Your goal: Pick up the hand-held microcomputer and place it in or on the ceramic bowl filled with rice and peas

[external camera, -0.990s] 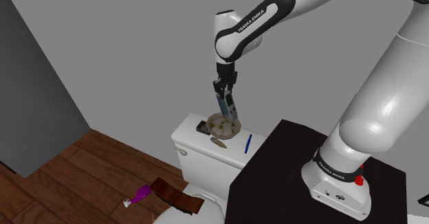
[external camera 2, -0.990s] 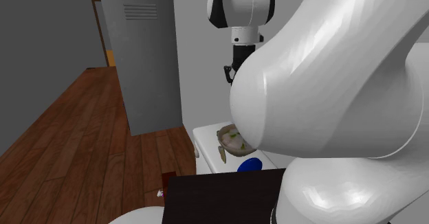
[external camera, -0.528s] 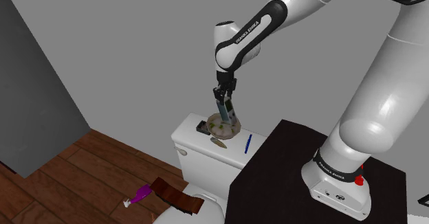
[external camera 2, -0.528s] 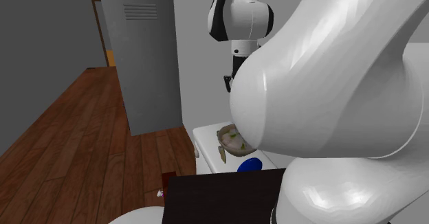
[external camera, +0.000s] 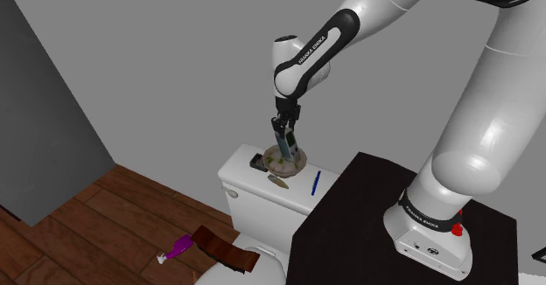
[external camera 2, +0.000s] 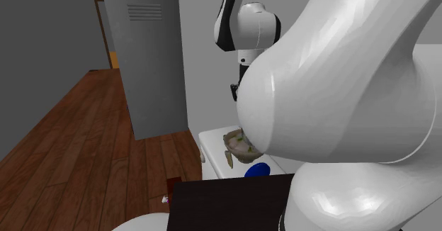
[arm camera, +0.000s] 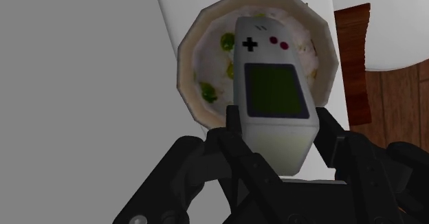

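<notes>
Clamping the hand-held microcomputer (arm camera: 271, 85) by its near end, the hand (arm camera: 275, 143) has a black finger (arm camera: 230, 130) pressed on each long side of the pale case. The device's long axis runs straight out along the fingers. Its dark screen faces the wrist camera, and the cross pad and two red buttons sit at the far end.

Directly beyond that far end lies the bowl (arm camera: 189, 58) of rice and peas, its rim showing around the case on all sides but the near one. In the shoulder view the device (external camera: 286, 143) hangs nearly upright from the hand (external camera: 284, 135), with its lower end over the inside of the bowl (external camera: 271, 159). The bowl stands on a white toilet tank (external camera: 249, 183). The coming move looks like a short straight lowering and release. Let go upright, the case would probably topple onto the rice or lean on the rim.

Whether the lower end already touches the rice cannot be told, since the case hides the middle of the bowl. A flat blue disc stands on edge near the bowl on the tank. In the second exterior view the arm's bulky white link covers part of the bowl (external camera 2: 234, 143).
</notes>
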Action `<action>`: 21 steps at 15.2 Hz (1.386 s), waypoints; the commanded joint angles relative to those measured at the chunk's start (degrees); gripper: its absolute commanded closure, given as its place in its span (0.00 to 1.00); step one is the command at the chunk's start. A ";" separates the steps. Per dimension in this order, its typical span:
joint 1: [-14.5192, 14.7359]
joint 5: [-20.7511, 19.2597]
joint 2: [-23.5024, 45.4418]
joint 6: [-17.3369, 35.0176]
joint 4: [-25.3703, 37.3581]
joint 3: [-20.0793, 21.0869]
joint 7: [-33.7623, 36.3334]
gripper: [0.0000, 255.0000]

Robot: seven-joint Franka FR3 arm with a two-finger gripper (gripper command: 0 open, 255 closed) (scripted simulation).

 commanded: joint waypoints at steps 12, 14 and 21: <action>0.01 0.62 -4.13 -5.91 1.79 0.13 -0.43 0.00; 0.02 0.75 -5.11 -7.47 2.38 0.14 -0.52 0.00; 0.02 0.75 -5.10 -7.46 2.38 0.14 -0.52 0.00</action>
